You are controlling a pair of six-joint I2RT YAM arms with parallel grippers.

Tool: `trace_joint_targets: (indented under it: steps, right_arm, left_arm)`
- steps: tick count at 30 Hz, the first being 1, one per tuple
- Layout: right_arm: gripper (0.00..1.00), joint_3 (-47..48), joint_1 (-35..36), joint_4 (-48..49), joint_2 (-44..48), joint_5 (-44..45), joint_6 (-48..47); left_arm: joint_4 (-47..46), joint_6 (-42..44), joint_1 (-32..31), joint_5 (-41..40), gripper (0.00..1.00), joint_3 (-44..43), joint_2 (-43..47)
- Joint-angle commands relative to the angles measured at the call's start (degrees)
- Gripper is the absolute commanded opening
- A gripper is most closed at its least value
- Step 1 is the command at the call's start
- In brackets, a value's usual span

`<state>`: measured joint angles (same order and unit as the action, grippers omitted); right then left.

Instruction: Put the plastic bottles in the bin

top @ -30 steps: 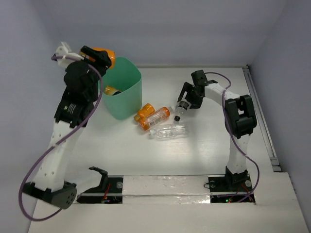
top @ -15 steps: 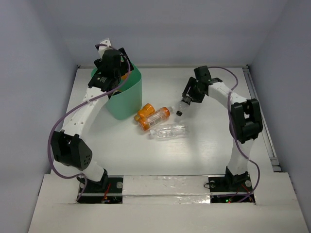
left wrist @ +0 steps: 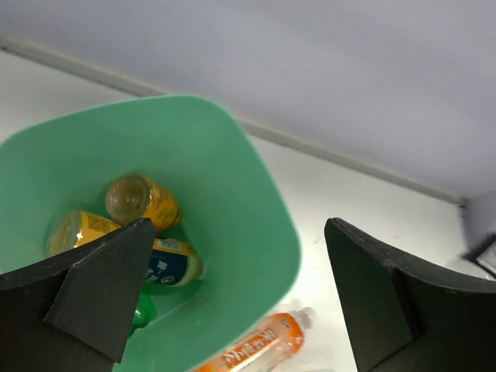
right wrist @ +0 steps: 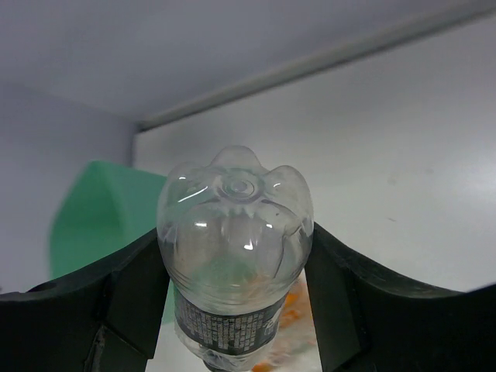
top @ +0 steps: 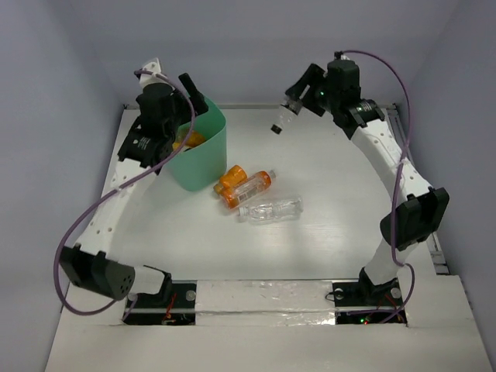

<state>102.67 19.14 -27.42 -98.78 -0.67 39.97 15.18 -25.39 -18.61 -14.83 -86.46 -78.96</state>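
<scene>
The mint-green bin (top: 203,159) stands at the back left; in the left wrist view (left wrist: 256,232) it holds two orange bottles (left wrist: 143,201) and a green one (left wrist: 141,314). My left gripper (top: 184,97) is open and empty above the bin's rim. My right gripper (top: 298,89) is shut on a clear black-capped bottle (top: 284,115), held high at the back, cap (top: 276,127) pointing down; its base faces the right wrist camera (right wrist: 236,225). Two orange bottles (top: 246,186) and a clear bottle (top: 270,209) lie on the table right of the bin.
The white table (top: 325,225) has walls at the back and sides. A raised rail (top: 415,186) runs along its right edge. Both arm bases sit at the near edge.
My right gripper lifted the clear black-capped bottle off the table, up and back. My left gripper swung over the bin and let go of its orange bottle, which is now inside.
</scene>
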Motion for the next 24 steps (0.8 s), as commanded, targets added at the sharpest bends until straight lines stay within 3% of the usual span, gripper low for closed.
trace_joint_targets:
  steps: [1,5,9,13,16,24]
  right_arm:
    - [0.66,11.0,5.8,2.3,-1.0,-0.5,1.1]
    - [0.67,28.2,11.2,0.0,-8.3,3.3,2.0]
    - [0.68,38.1,15.7,-0.1,-16.8,4.4,3.6]
    - [0.69,42.4,20.9,4.2,-23.4,4.9,7.1]
    - [0.79,47.2,23.0,5.1,-27.3,5.3,7.5]
    - [0.96,47.9,24.2,6.3,-28.0,6.1,10.7]
  left_arm:
    - [-2.1,-1.0,0.3,2.6,0.90,-1.5,8.2]
    - [-1.3,-2.1,0.3,5.7,0.89,-5.4,14.0]
    - [-1.2,-4.0,0.3,9.2,0.90,-4.3,17.5]
    - [-1.1,-5.2,0.3,13.1,0.90,0.4,20.4]
    - [-0.9,-5.8,0.3,14.5,0.90,2.3,21.6]
    - [0.4,-6.0,0.3,20.0,0.91,1.8,22.4]
